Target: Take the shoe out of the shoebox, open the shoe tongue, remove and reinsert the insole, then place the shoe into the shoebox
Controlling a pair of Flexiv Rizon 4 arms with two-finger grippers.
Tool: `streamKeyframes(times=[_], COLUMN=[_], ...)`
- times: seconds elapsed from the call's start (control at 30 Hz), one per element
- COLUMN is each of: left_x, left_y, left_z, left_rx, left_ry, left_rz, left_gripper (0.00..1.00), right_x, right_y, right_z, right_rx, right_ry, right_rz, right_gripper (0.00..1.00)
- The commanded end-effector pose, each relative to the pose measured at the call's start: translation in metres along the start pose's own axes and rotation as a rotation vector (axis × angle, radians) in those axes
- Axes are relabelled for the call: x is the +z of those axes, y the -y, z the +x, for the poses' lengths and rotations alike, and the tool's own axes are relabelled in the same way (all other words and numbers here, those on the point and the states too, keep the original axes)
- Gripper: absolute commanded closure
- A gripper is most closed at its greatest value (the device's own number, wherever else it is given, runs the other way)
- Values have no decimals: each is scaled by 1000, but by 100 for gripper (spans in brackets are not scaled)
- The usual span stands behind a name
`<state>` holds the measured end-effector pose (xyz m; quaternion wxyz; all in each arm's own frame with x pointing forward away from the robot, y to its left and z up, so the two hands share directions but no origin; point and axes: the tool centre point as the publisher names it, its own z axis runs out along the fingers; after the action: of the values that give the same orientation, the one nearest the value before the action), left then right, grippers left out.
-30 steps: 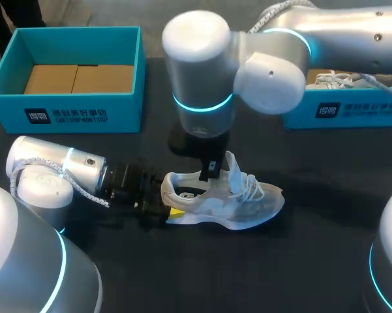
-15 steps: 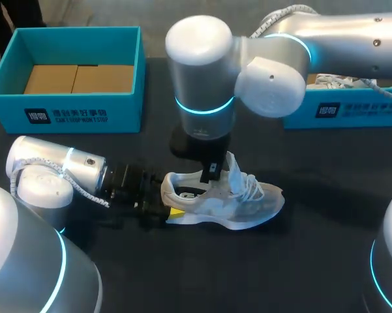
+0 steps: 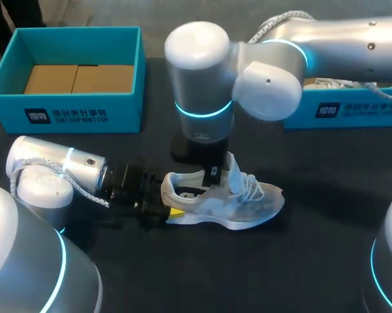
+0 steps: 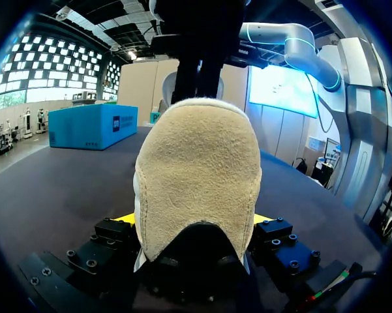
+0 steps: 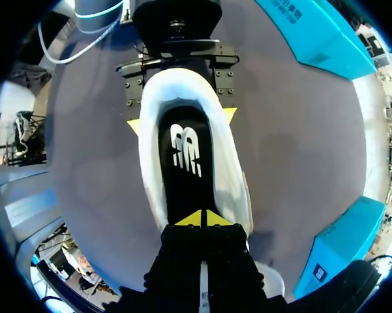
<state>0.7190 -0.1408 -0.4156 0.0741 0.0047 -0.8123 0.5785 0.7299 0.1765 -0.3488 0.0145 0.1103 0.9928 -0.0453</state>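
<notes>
Left jaws are gripping the shoe (image 3: 248, 205) by its heel, steadying it. Right jaws, pinched together, are sitting over the insole (image 5: 182, 163); seating it probably needs pressing flat, toe end first.

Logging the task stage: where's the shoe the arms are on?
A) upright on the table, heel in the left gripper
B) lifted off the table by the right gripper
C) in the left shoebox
A: the shoe sits on the table, with the left gripper clamped on its heel.
</notes>
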Motion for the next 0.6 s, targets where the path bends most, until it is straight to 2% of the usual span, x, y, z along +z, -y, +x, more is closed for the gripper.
streamKeyframes(times=[0.03, 0.23, 0.6], left_x=[2, 2, 2], left_y=[-3, -3, -3], left_z=[-1, -1, -1], left_rx=[0, 0, 0], left_ry=[0, 0, 0], left_rz=[0, 0, 0], left_gripper=[100, 100, 100], right_x=[20, 31, 35], right_y=[-12, -14, -7], right_z=[-4, -4, 7], right_rx=[-8, -21, -25], right_ry=[-21, -42, -69], right_rz=[5, -4, -16], right_gripper=[100, 100, 100])
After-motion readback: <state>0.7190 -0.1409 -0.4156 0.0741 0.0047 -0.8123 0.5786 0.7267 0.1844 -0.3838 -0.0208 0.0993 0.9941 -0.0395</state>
